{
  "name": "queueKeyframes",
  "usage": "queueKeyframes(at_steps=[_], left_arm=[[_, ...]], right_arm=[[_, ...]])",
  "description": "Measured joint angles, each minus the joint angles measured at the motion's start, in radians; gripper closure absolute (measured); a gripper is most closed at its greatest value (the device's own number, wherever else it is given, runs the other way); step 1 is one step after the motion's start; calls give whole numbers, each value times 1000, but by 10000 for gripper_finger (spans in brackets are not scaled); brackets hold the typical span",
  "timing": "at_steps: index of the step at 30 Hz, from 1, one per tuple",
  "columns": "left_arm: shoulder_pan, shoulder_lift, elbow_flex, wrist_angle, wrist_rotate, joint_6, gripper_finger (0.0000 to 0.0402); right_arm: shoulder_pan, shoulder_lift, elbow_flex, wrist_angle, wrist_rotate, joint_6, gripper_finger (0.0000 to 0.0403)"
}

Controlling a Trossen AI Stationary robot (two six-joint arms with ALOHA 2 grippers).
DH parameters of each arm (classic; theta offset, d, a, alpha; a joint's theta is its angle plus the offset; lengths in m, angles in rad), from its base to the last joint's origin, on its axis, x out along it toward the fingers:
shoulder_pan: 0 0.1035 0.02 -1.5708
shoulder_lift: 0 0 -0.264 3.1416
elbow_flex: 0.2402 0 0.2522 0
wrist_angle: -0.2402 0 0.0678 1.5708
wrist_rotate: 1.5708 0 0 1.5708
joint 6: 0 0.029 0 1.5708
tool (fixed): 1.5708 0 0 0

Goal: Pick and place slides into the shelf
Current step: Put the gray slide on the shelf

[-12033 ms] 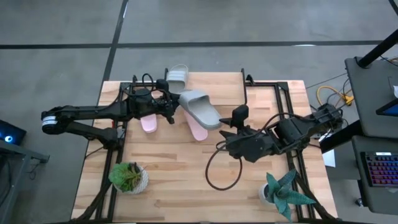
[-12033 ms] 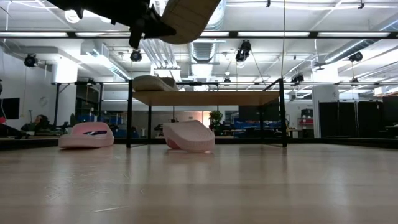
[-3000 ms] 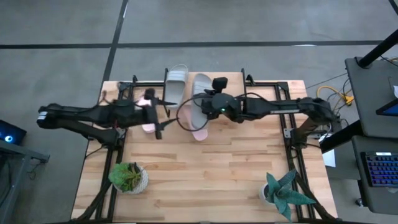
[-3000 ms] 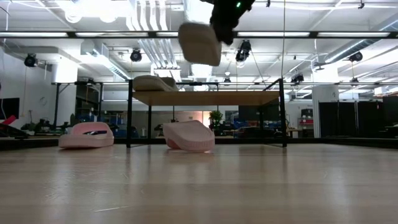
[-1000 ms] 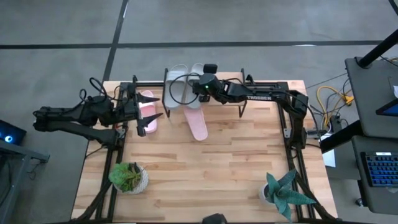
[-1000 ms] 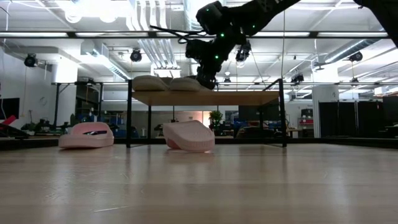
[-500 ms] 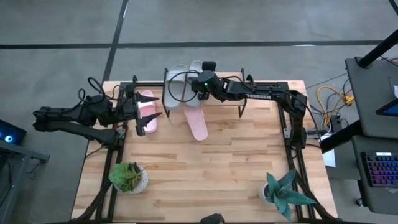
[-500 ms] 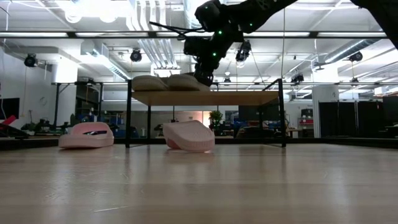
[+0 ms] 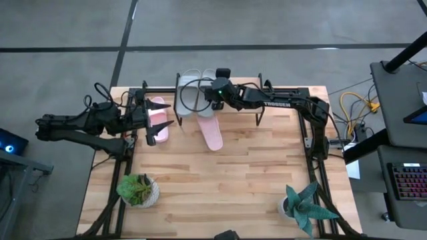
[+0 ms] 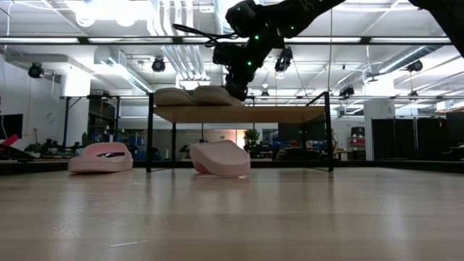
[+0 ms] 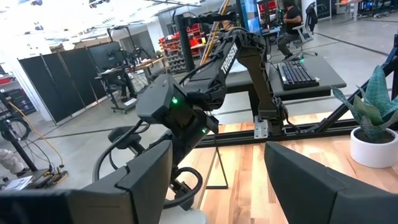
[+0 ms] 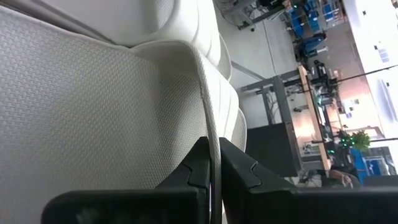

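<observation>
You are setting the second light grey slip-on sandal [image 9: 211, 100] onto the small rack with the light wooden plank top and thin black frame [image 10: 246, 114], so you are in the placing step for that slide. In the low view its sole looks to be lying on the plank, just beside the first light grey sandal [image 9: 189, 92], which is already resting on the rack top. The right gripper [image 9: 217, 99] is reaching over the rack, and its fingers [image 12: 199, 163] are pinched nearly together on the thin edge of the grey sandal, as the right wrist view shows; they are gripping it, not yet letting go.

Your next move, as I judge it, is to open those fingers and lift clear without dragging the sandal off the plank or nudging its neighbour.

Two pink slip-on sandals are waiting on the table: one [image 9: 159, 118] at the left end of the rack, the other [image 9: 211, 135] in front of the rack. The left gripper [image 9: 160, 129] is hovering over the pink sandal at the rack's left end, its fingers [image 11: 143, 171] standing wide apart and holding nothing. That pink sandal looks like the next pick; you will need to bring the open fingers down around its strap or edge before closing.
</observation>
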State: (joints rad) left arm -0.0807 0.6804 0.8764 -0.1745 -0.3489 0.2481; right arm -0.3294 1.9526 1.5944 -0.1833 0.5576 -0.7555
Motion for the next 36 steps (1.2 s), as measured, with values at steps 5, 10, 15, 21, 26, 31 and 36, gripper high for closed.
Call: queueKeyframes(at_steps=[5, 10, 15, 21, 26, 31, 36], left_arm=[[0, 5, 0, 1, 0, 0, 162], [0, 17, 0, 2, 0, 0, 162], [0, 28, 0, 0, 0, 0, 162], [0, 31, 1, -1, 0, 0, 162], [0, 28, 1, -1, 0, 0, 162], [0, 32, 1, 0, 0, 0, 162], [0, 31, 1, 1, 0, 0, 162]], right_arm=[[1, -1, 0, 0, -11, 5, 394], [2, -1, 0, 1, -8, 21, 373], [2, -2, 0, 3, -7, 21, 332], [5, -3, 0, 2, 30, 3, 275], [6, -3, 2, 5, 46, -5, 245], [10, -3, 29, 2, 46, -3, 239], [18, -4, 73, -50, 46, 25, 234]])
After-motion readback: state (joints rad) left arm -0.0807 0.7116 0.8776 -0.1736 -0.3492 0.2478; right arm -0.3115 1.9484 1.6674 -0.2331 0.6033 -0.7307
